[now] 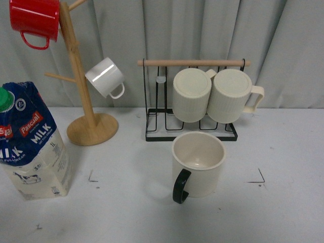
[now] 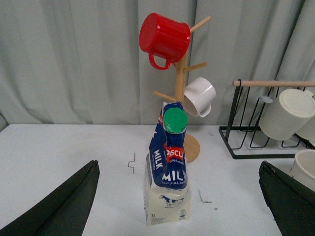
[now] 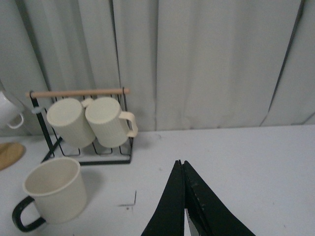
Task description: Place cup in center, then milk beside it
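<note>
Close the wide-open left gripper (image 2: 178, 164) squarely on the milk (image 1: 31, 147), standing well left of the cup (image 1: 198, 163) already set in the center (image 1: 131, 179). Carry upright, set down just beside the cup. Keep the clenched, empty right gripper (image 3: 182, 169) clear of the cup.

Showing soft, even overhead light, moderately bright. Casting faint shadows beside the cup (image 1: 198, 167) and milk (image 1: 33, 147) onto the counter (image 1: 126, 212). Glinting on the white mug (image 1: 104, 76) and red mug (image 1: 34, 20). Running slightly soft throughout.

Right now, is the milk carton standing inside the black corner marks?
No, the milk stands left of the left corner mark, while the cup sits between the marks.
</note>
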`<state>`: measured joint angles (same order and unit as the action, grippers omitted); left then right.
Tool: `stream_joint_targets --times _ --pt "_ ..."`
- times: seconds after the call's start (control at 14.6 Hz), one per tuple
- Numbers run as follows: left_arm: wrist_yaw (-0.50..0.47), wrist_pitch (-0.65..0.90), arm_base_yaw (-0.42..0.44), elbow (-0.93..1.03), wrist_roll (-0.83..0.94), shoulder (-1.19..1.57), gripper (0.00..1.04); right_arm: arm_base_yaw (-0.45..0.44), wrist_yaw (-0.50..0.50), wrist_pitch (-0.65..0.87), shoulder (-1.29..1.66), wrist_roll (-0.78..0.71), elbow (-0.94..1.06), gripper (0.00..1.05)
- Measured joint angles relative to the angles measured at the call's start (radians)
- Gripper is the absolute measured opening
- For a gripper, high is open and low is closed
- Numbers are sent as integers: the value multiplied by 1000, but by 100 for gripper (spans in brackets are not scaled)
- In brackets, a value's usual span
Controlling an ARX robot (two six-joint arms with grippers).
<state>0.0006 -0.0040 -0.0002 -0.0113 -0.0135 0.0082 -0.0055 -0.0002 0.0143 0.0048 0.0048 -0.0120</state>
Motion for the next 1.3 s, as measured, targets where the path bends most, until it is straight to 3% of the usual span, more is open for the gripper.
stream_joint_targets --times 0.21,0.41,0.48,0.55,0.76,1.03,1.3 --pt "-1 0 0 0 0 0 98 0 0 -16 0 -2 0 5" --pt "-1 1 0 0 0 0 98 0 0 -18 0 -2 0 41" --pt "-83 -69 -32 -25 31 53 98 0 0 -18 0 -2 0 54" --pt "-134 2 -63 -43 48 200 98 0 0 -18 0 -2 0 64" --pt "-99 306 -169 -116 39 661 98 0 0 -18 0 -2 0 100" --pt "-108 557 -209 -196 60 1147 98 0 0 -18 0 -2 0 98" --pt "-112 638 -133 -281 97 1371 98 0 0 -18 0 -2 0 98"
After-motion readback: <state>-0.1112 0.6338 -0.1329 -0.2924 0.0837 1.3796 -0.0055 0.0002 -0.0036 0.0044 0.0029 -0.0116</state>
